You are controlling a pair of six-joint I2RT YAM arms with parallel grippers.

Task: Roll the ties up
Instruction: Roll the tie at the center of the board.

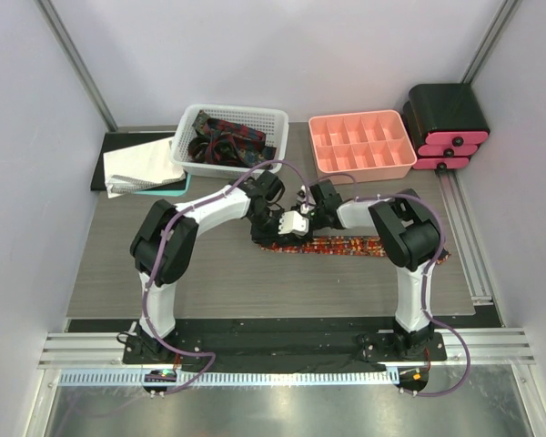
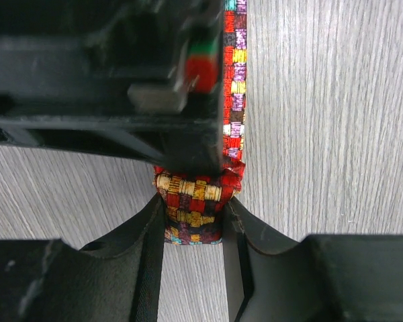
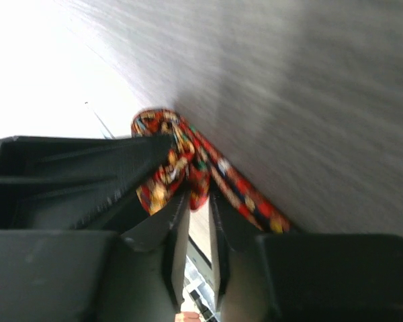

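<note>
The grey table (image 1: 109,264) is filling the view. At eleven o'clock a white basket (image 1: 237,110) is holding a heap of dark ties (image 1: 220,138), and a pink tray (image 1: 359,169) is sitting just beside it at one o'clock. The red tie (image 1: 346,246) is lying at the centre, its length running out toward three o'clock. My left gripper (image 2: 195,201) is clamping the tie's rolled end, one finger pressing each side. My right gripper (image 3: 198,194) is meeting that roll with fabric looping over one finger. I cannot tell whether its jaws are pinching it.
</note>
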